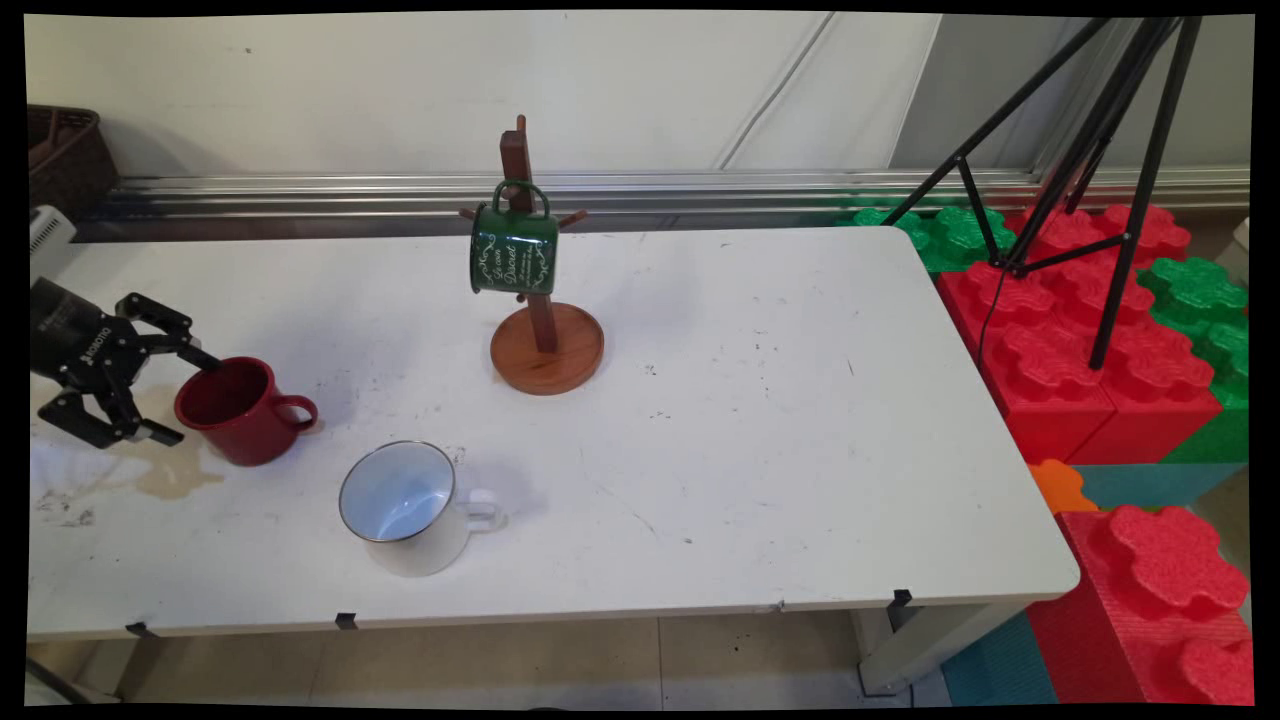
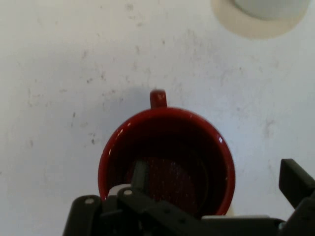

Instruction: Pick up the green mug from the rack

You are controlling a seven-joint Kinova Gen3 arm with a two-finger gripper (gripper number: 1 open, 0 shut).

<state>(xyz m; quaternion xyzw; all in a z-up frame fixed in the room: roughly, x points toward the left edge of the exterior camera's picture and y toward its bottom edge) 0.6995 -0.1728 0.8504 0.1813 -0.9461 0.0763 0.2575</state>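
Note:
My gripper (image 1: 190, 400) is open at the table's left side, low over a red mug (image 1: 245, 410). One finger (image 2: 140, 172) reaches inside the mug (image 2: 167, 147) and the other finger (image 2: 295, 179) stands outside its wall, so the rim lies between them. The mug stands upright with its handle (image 1: 298, 412) pointing away from the gripper. A white enamel mug (image 1: 410, 505) sits nearer the front edge, and its base (image 2: 268, 7) shows at the top of the hand view. A green mug (image 1: 513, 250) hangs on a wooden mug tree (image 1: 547, 348) at the table's middle back.
A brownish shadow (image 1: 175, 475) marks the table under the gripper. A dark basket (image 1: 65, 155) stands at the back left. Right of the table are red and green foam blocks (image 1: 1100, 330) and a black tripod (image 1: 1090, 150).

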